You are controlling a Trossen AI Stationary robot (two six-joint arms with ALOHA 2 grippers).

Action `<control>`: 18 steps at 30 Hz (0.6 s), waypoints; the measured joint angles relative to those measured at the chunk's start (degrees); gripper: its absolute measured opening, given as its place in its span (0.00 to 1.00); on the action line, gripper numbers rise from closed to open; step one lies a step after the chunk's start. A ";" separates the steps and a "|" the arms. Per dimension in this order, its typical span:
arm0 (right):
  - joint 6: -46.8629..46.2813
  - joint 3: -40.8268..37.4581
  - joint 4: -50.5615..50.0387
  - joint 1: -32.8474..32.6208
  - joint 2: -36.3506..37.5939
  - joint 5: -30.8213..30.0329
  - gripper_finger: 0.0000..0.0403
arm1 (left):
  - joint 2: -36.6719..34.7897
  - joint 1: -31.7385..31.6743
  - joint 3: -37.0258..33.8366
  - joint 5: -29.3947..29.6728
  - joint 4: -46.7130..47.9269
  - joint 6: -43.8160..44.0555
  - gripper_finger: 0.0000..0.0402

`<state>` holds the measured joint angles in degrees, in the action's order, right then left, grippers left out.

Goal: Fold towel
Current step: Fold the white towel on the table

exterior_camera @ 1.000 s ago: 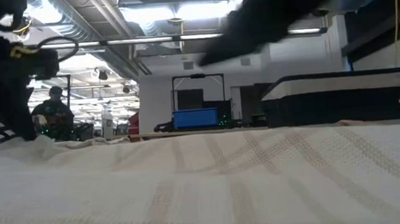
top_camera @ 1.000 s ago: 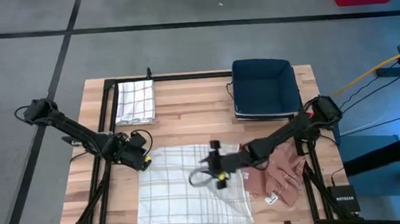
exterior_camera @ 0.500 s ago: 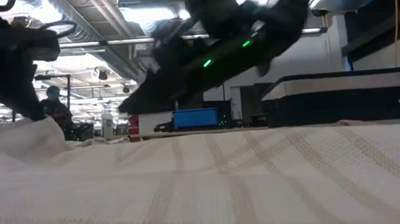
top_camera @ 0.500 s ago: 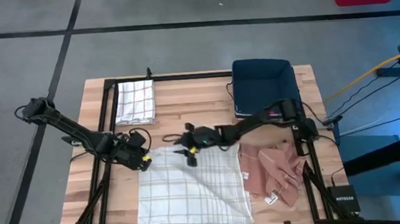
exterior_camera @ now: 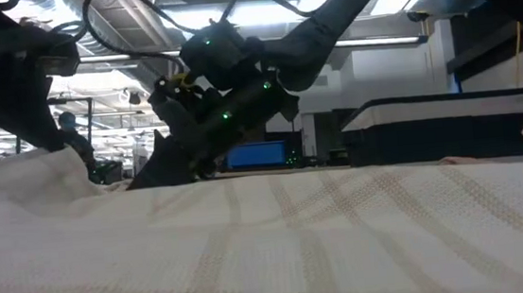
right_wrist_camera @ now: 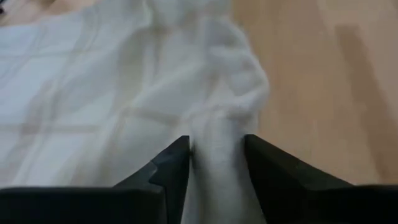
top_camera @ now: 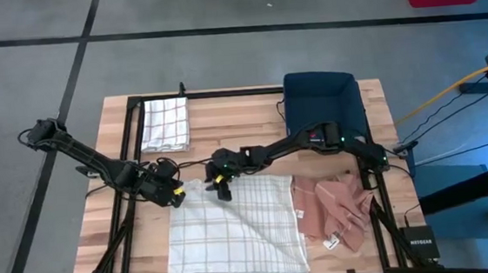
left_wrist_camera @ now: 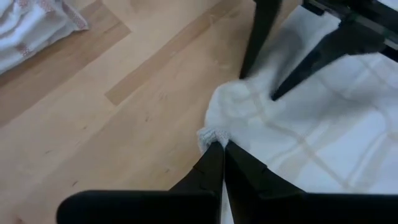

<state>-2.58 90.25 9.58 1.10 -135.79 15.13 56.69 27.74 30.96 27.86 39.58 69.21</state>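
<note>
A white checked towel (top_camera: 234, 229) lies spread on the wooden table, near the front. My left gripper (top_camera: 176, 194) is shut on its far-left corner, which stands a little above the table (exterior_camera: 54, 165). My right gripper (top_camera: 217, 187) is open just to the right of it, at the towel's far edge. Its fingers (left_wrist_camera: 258, 37) slant down, one on either side of a raised wrinkle of cloth (right_wrist_camera: 217, 124). My left gripper pinches the towel's far-left corner (left_wrist_camera: 211, 134) between its two fingertips, slanting down from the table's left. The corner is raised slightly; the rest of the towel lies on the table. My right gripper's open fingers straddle a bunched ridge at the far edge (right_wrist_camera: 214, 143). The cloth fills the gap between them, and the fingertips (left_wrist_camera: 244, 73) rest on the towel.
A folded checked towel (top_camera: 164, 123) lies at the far left. A dark blue bin (top_camera: 320, 104) stands at the far right. A crumpled pink cloth (top_camera: 337, 208) lies just right of the spread towel. Bare wood (top_camera: 226, 125) shows between the folded towel and the bin.
My right gripper has swept from over the towel's right part toward the table's far left and down, and now stands at the towel's far edge beside my left gripper. The towel's main part has stayed flat.
</note>
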 joint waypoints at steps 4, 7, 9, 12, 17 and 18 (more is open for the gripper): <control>0.05 -0.01 -1.21 0.02 0.11 -0.02 0.25 | 0.00 -0.02 0.00 1.25 0.53 1.14 0.01; 0.31 0.00 -3.68 -0.03 0.43 -1.36 0.06 | -0.88 -0.04 0.00 3.50 2.06 5.05 0.01; 1.06 0.18 -5.50 -0.57 0.55 -2.71 0.04 | -2.22 -0.01 0.00 5.46 4.50 8.24 0.00; 1.86 0.31 -8.36 -1.92 0.82 -6.11 0.05 | -4.87 0.03 0.01 8.31 11.17 15.99 0.01; 3.02 0.24 -7.94 -3.25 0.68 -8.09 0.02 | -6.37 0.00 -0.64 11.16 15.41 24.88 0.01; 2.83 0.18 -7.23 -3.33 0.63 -8.10 0.03 | -6.29 -0.12 -0.66 11.37 14.77 24.28 0.01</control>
<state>0.25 90.43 2.35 -2.23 -135.15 7.03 50.39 27.62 30.30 39.23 54.36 93.49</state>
